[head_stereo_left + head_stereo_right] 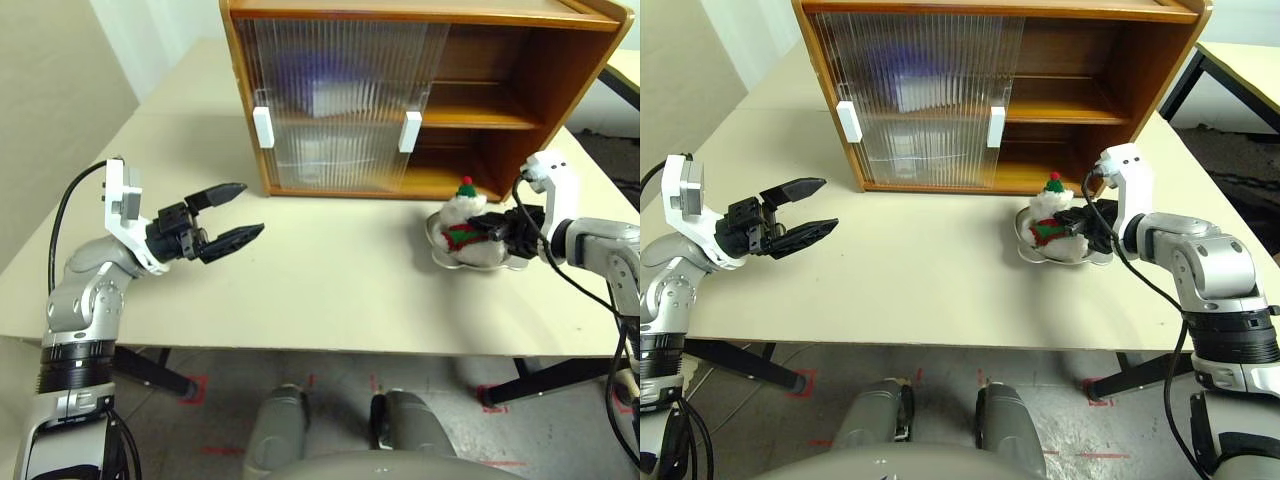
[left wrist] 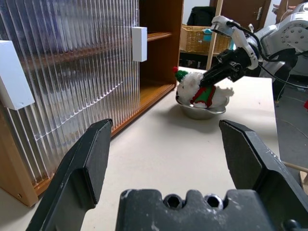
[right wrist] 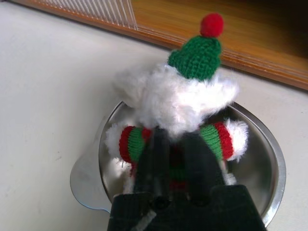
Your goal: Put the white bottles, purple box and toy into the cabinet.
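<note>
The toy (image 1: 466, 228), a white plush with a green hat and red-green scarf, sits in a shallow metal dish (image 1: 445, 262) on the table in front of the cabinet's open right side. My right gripper (image 3: 175, 144) is shut on the toy's scarfed middle, reaching in from the right. My left gripper (image 1: 253, 208) hangs open above the table's left part, holding nothing. The cabinet (image 1: 520, 60) stands at the back; a blurred purple shape, the purple box (image 1: 320, 78), shows through its ribbed doors (image 1: 340, 130) on the upper shelf. The white bottles are hidden.
The two sliding doors with white handles (image 1: 262, 127) cover the cabinet's left part; its right part stands open with a bare inner shelf (image 1: 480, 118). The beige table (image 1: 330, 280) stretches between my grippers. Another table edge (image 1: 625, 70) shows at far right.
</note>
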### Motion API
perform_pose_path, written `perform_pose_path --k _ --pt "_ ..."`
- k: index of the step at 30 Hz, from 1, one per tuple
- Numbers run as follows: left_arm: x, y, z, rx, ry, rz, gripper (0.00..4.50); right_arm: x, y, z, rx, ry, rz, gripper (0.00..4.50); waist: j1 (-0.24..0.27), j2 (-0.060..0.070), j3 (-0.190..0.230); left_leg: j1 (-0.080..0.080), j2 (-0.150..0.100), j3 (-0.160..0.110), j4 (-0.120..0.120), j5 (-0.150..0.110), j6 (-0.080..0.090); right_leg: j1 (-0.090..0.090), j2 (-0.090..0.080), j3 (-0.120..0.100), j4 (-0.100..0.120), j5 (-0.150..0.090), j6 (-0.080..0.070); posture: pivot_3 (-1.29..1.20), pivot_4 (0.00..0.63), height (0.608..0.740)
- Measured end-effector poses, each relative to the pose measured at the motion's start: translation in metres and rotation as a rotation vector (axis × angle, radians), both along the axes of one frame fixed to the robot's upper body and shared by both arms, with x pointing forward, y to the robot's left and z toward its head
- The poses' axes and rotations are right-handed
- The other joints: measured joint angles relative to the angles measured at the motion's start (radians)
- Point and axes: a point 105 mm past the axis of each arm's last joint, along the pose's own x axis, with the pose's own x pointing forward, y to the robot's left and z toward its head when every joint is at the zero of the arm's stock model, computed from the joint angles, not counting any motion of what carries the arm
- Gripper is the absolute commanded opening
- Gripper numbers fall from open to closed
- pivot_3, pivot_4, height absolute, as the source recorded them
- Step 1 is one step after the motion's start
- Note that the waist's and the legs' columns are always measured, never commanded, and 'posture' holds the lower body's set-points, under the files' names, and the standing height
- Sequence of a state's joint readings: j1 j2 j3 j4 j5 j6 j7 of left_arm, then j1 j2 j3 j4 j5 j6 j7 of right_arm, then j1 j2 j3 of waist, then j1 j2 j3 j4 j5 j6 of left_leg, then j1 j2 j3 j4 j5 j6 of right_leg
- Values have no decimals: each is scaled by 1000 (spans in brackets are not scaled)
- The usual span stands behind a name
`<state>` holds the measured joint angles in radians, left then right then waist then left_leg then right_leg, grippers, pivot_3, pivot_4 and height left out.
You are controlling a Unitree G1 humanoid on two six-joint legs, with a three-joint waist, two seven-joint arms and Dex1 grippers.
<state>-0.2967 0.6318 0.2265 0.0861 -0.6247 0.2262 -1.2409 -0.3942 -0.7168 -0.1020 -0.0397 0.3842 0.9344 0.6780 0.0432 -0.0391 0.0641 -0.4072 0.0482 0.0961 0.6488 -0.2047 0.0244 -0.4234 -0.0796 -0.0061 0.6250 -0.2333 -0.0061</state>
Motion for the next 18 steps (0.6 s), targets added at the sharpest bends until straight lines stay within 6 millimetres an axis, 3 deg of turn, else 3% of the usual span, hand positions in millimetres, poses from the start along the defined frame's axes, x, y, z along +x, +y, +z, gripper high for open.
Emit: perform_pose_path --k 4,7,12,18 --pt "0 0 0 -1 -2 1 4500 1 -1 12 63 -14 0 17 0 0 0 0 0 0 0 0 0 0 0 0 0 0 0 141 3 740" --pt "0 -1 1 0 -4 0 4500 6 2 37 124 -56 21 17 0 0 0 0 0 0 0 0 0 0 0 0 0 0 1 136 3 740" --pt "-1 -1 1 0 2 -6 4500 20 2 99 143 -199 54 17 0 0 0 0 0 1 0 0 0 0 0 0 0 0 0 139 3 740" --pt "-3 -6 2 2 3 -28 4500 43 -5 134 163 -339 17 17 1 0 0 -1 0 3 0 0 0 -1 0 0 0 0 0 155 1 740"
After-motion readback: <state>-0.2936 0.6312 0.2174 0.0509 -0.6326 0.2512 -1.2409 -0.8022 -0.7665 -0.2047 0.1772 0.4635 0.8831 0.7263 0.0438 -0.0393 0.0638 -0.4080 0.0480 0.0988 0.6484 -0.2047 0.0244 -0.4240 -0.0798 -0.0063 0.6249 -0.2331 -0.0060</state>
